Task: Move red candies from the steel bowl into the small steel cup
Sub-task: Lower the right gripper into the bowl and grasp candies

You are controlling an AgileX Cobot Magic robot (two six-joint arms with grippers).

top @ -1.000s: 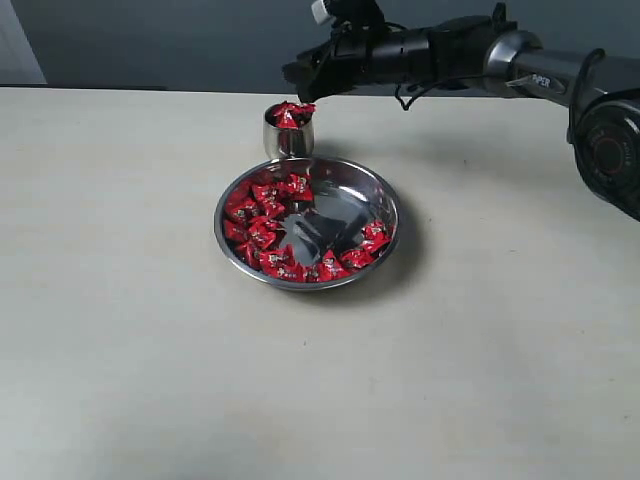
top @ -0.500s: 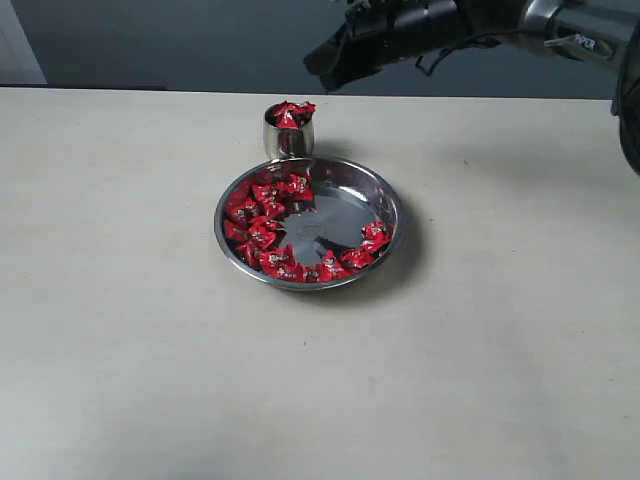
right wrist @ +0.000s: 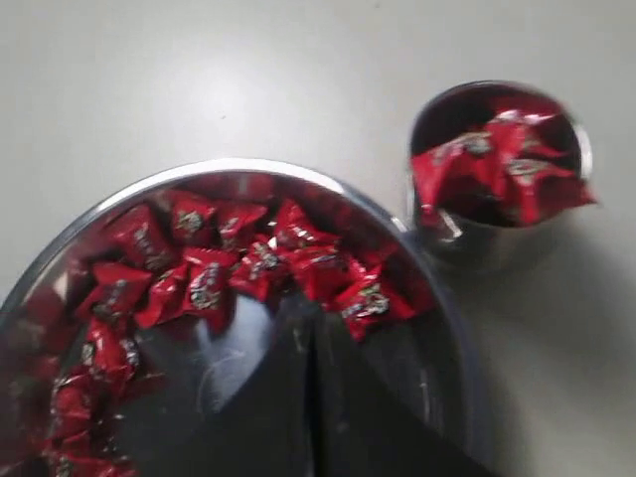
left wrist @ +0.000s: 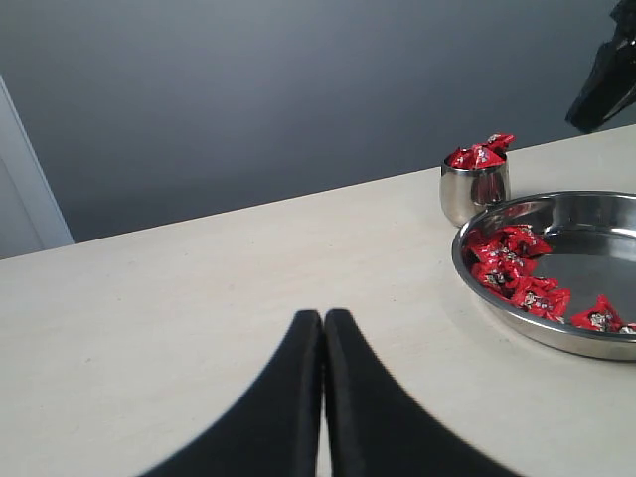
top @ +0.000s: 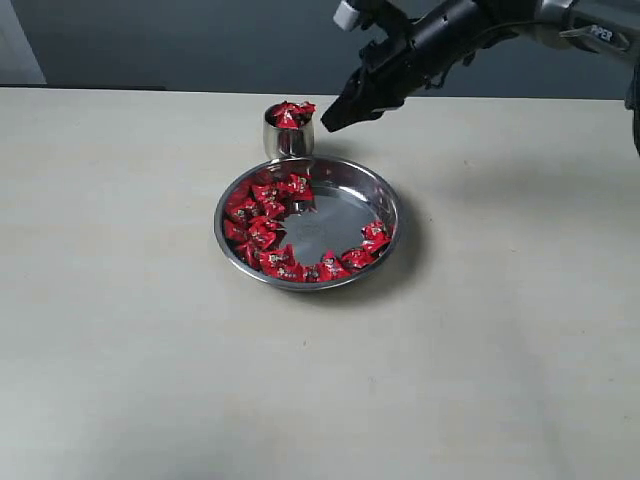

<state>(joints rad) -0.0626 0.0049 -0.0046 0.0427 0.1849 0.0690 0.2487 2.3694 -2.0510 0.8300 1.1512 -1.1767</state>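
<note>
Red candies [top: 268, 228] line the steel bowl [top: 340, 205] on the tabletop [top: 150, 350] and fill the small cup [top: 288, 142] just beside it; only the wrist views show both arms' jaws closed together, empty.

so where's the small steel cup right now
In the exterior view the small steel cup stands at the far rim of the steel bowl, heaped with red candies, the right gripper just to its right.

Black arm [top: 450, 30], silver collar [top: 585, 18], tapered black right tool [top: 336, 120]
</note>
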